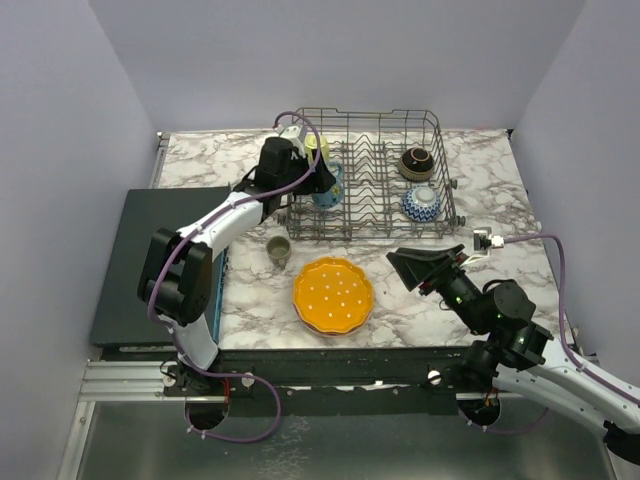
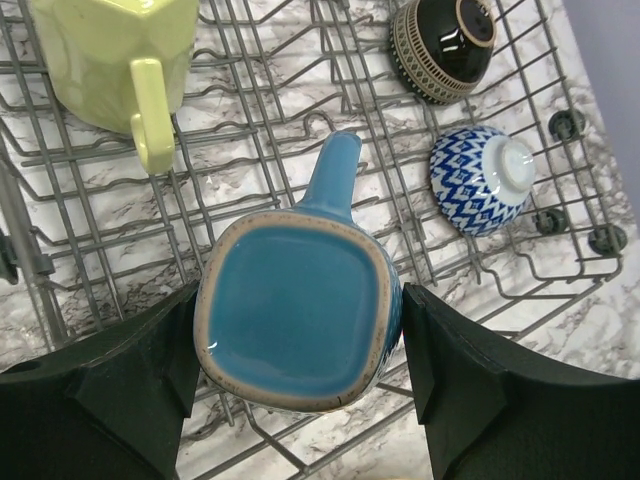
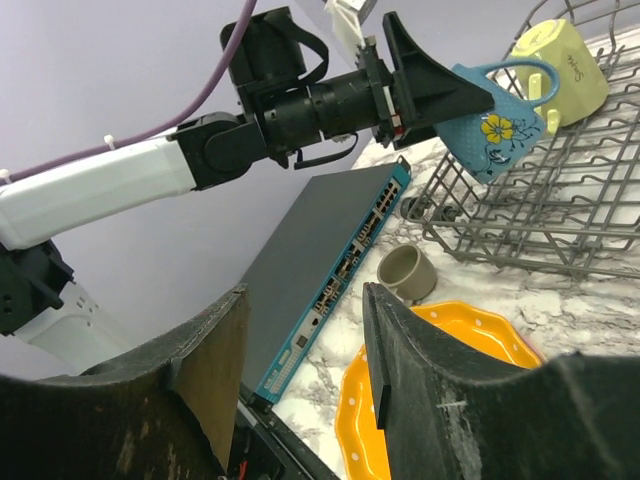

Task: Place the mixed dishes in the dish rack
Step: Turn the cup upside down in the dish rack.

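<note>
Blue mug is clamped between the pads of the left pincer, gripped across its squarish body. Its base faces the wrist and its handle points away from the pincer. It hangs over the rack and is not yet resting on the wires; the right wrist view shows it tipped on a slant.

Ahead of the pincer to one side the yellow mug lies in the rack. Further out on the other side are the black bowl and the patterned bowl.

The bare tines right under the pincer look like the best spot. I would lower straight down, keep the handle off the yellow mug, and seat the body between two tine rows before letting go. Glazed ware on a slant may roll, so the pads should part only once the wires carry it. Then lift straight up so neither pad hooks a wire.

The right pincer stands apart and empty, high over the table. The plate is below and ahead of it, the cup beyond; both are not yet loaded.
</note>
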Robot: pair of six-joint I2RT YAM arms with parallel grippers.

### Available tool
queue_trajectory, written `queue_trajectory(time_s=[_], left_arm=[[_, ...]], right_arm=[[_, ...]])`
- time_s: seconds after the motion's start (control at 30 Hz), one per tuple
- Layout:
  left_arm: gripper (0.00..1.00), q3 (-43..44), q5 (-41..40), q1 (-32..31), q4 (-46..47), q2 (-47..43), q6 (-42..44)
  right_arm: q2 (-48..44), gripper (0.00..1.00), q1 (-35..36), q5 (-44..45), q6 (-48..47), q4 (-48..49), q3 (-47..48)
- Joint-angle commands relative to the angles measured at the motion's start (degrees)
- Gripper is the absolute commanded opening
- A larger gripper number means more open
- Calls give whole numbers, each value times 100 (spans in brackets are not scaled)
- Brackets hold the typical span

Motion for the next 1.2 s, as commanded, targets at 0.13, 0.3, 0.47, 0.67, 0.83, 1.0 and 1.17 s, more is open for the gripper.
queue_trajectory(time_s=[0.13, 0.3, 0.47, 0.67, 0.83, 1.0, 1.17], left_arm=[[14, 476, -857, -220, 118, 448, 554], [14, 584, -1148, -255, 118, 644, 749], [13, 747, -1515, -304, 109, 910, 905], [11, 937, -1930, -368, 122, 1192, 1088], [11, 1025, -2083, -378, 205, 1333, 1161], [12, 1068, -2159, -387, 292, 1473, 1239], [16, 1224, -2184, -381, 289, 1668, 1373]], right_arm=[[-126, 55, 16, 174, -196, -341, 44], [-71, 56, 18, 177, -229, -355, 58], [29, 56, 15, 157, -310, -295, 79], [149, 58, 15, 157, -424, -219, 80], [213, 59, 15, 156, -471, -149, 41], [295, 60, 20, 177, -521, -87, 7], [386, 60, 21, 167, -544, -5, -28]])
